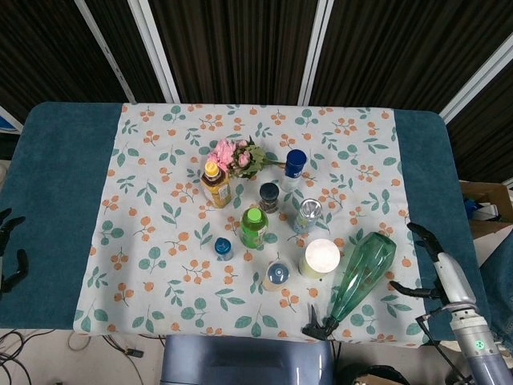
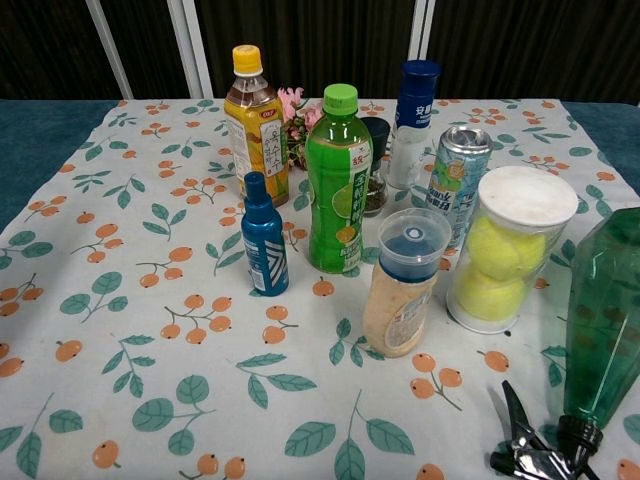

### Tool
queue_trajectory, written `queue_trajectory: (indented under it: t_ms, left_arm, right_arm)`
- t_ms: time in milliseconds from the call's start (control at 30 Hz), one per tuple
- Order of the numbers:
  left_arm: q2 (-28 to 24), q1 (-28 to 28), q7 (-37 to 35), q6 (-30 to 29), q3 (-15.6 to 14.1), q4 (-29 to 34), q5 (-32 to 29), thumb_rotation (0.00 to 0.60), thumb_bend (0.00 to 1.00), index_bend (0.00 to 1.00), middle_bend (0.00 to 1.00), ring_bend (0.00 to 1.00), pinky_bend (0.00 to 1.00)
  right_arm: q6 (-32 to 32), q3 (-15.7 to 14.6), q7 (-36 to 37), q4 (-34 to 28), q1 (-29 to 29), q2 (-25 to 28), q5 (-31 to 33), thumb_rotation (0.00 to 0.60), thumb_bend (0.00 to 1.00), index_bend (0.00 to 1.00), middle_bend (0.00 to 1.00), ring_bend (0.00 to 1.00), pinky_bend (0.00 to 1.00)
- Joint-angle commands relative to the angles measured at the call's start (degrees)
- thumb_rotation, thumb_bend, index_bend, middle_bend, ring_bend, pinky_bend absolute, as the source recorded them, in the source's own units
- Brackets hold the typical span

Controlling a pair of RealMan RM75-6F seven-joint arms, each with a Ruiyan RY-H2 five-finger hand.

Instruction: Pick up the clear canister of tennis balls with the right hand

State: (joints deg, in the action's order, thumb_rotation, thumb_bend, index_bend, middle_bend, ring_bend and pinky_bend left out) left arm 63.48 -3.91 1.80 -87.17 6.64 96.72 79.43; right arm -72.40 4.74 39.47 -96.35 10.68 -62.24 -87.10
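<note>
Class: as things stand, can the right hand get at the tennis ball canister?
Probably not directly: the green spray bottle lies between the right hand and the tennis ball canister, so an approach from above looks freer.

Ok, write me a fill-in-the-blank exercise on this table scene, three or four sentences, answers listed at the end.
1. The clear canister holds yellow tennis balls under a ____ lid.
2. The green spray bottle lies on its ____ between the canister and the right robot hand.
3. The green bottle has a green cap; the amber bottle has a ____ one.
4. The right robot hand holds ____.

Missing words: white; side; yellow; nothing
</note>
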Motion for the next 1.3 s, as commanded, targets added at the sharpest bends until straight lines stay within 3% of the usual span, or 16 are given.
queue_trajectory:
  t_ms: [33,167,333,833,1300]
  left_arm:
    - [0.00,0.00,0.02,0.04,0.03,0.14,-0.11,0.600,0.59,0.18,0.06,0.12,0.01]
    - [-0.08,0.08,-0.09,-0.03,0.01,0.25,-0.14,0.600,0.59,0.18,0.06,0.12,0.01]
    - [-0.21,0.11,-0.07,0.16,0.05,0.29,-0.52,0.600,0.59,0.18,0.06,0.12,0.01]
    - [-0.46,0.16,0.70,0.68,0.44,1.09,-2.27,0.600,0.59,0.18,0.06,0.12,0.01]
    - [-0.39,0.18,1.04,0.69,0.63,1.33,-2.84,0.600,0.59,0.18,0.06,0.12,0.01]
  right_arm:
    - [6.85,0.83,9.14,-0.60,5.42,2.14,-1.39,0.600,0.18,0.11,0.10,0.07,0.19]
    - [9.81,1.02,12.87,-1.59,8.21,1.62,-2.04,0.600,0.16,0.11,0.10,0.07,0.19]
    - [10.72,1.23,12.41,-0.19,10.46,-1.64,-2.77,0.600,0.13,0.11,0.10,0.07,0.19]
    - [6.91,-0.78,-2.69,7.97,10.89,-14.64,-3.33,0.600,0.12,0.11,0.10,0.07,0.19]
    - [9.44,-1.27,-2.93,9.34,12.97,-18.54,-1.43,0.600,0.12,0.11,0.12,0.08,0.19]
